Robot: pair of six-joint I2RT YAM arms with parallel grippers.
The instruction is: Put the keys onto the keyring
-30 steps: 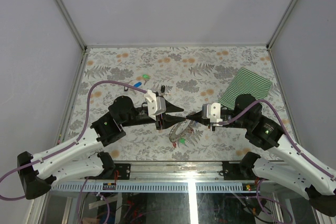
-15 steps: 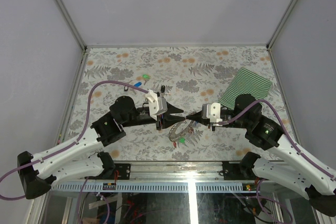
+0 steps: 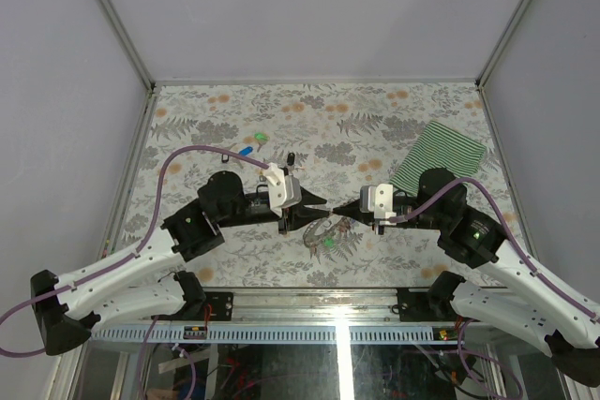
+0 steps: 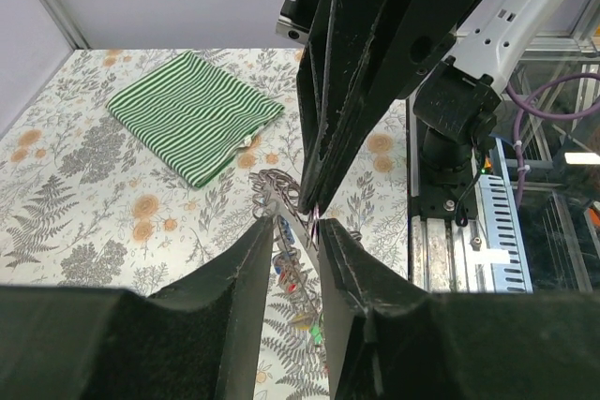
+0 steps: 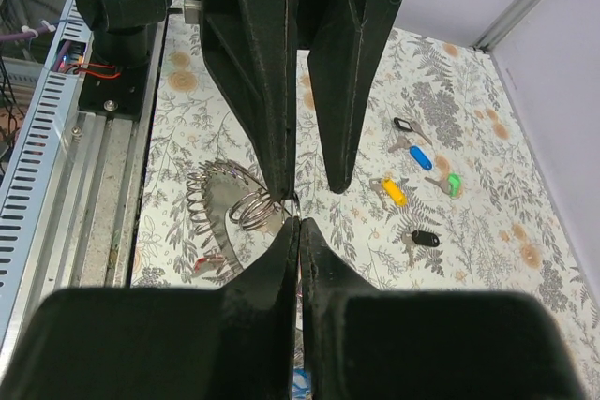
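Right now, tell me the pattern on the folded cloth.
The cloth has narrow green and white stripes, clearest in the left wrist view.

The left arm (image 3: 141, 259) and right arm (image 3: 530, 278) have white lower links, black upper links and black bases at seven and five o'clock. A purple cable (image 3: 178, 155) runs along each. The left gripper (image 3: 322, 207) and right gripper (image 3: 335, 210) carry black tapering fingers (image 4: 253, 269) behind white blocks (image 3: 278, 186).
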